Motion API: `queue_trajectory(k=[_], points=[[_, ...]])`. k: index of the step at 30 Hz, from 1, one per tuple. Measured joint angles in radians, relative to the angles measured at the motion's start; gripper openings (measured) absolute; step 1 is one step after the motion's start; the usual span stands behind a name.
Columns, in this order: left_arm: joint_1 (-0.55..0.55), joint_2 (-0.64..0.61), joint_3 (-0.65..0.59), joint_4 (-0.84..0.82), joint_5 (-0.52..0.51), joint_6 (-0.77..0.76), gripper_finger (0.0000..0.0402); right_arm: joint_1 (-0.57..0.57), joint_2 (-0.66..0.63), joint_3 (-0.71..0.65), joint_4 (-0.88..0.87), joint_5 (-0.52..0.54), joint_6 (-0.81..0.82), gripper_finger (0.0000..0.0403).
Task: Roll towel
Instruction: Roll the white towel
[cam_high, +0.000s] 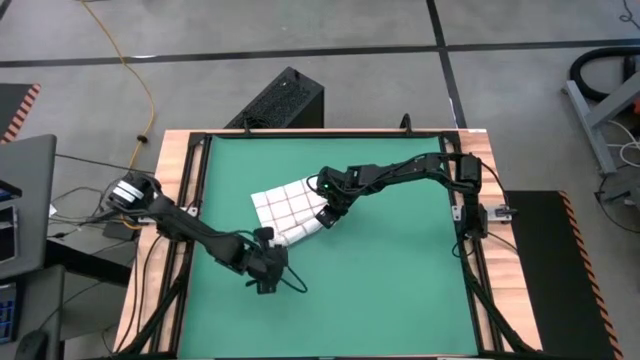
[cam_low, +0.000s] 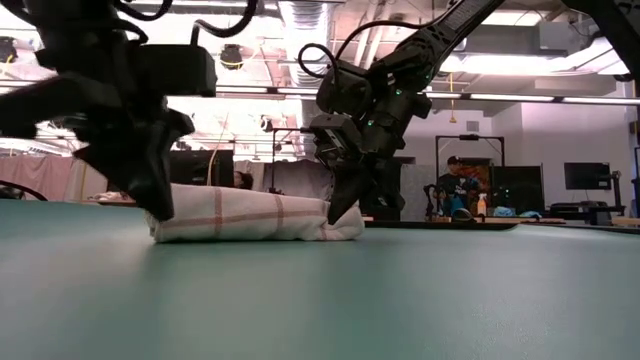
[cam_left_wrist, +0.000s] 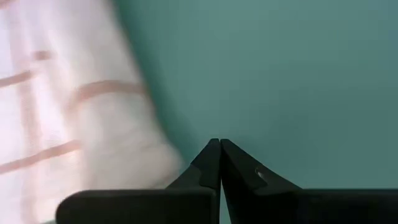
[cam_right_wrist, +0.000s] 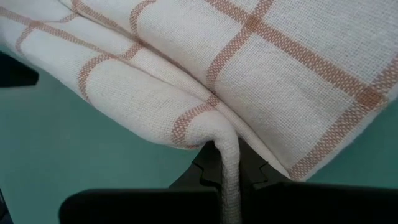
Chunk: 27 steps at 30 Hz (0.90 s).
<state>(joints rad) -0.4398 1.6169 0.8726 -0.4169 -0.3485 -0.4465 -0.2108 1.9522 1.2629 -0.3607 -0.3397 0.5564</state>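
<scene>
From above we are seeing the towel (cam_high: 290, 213) lying partly rolled mid-mat on the green mat (cam_high: 400, 290), the right gripper (cam_high: 328, 217) at its edge. Only the right wrist view is showing us that gripper's fingers (cam_right_wrist: 205, 174) pinching a fold of cloth. The left wrist view is showing the left gripper (cam_left_wrist: 220, 149) closed on nothing, just beside the roll.

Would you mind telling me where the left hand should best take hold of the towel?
Probably the towel's rolled end beside the left hand, coming in from the mat. The right hand pinches a fold at the opposite end, and the left hand's fingers are shut and empty.
</scene>
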Motion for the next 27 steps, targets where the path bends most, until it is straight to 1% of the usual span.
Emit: queue_trajectory(k=[3,7,13,19,27], points=[[0.002,-0.018,0.01,-0.066,-0.077,-0.036,0.0,0.0,0.0,0.0,0.001,0.002,0.0,0.0021],[0.007,-0.028,0.01,-0.124,-0.111,-0.063,0.0,0.0,0.0,0.0,0.003,0.003,0.0,0.0021],[0.013,-0.041,0.009,-0.135,-0.146,-0.089,0.0,0.0,0.0,0.0,0.003,0.003,0.001,0.0021],[0.038,-0.072,0.009,-0.165,-0.232,-0.079,0.0,0.002,0.0,0.0,0.003,0.003,0.001,0.0021],[0.117,-0.072,0.009,-0.158,-0.246,-0.019,0.0,0.001,0.0,0.0,0.003,0.003,0.004,0.0023]])
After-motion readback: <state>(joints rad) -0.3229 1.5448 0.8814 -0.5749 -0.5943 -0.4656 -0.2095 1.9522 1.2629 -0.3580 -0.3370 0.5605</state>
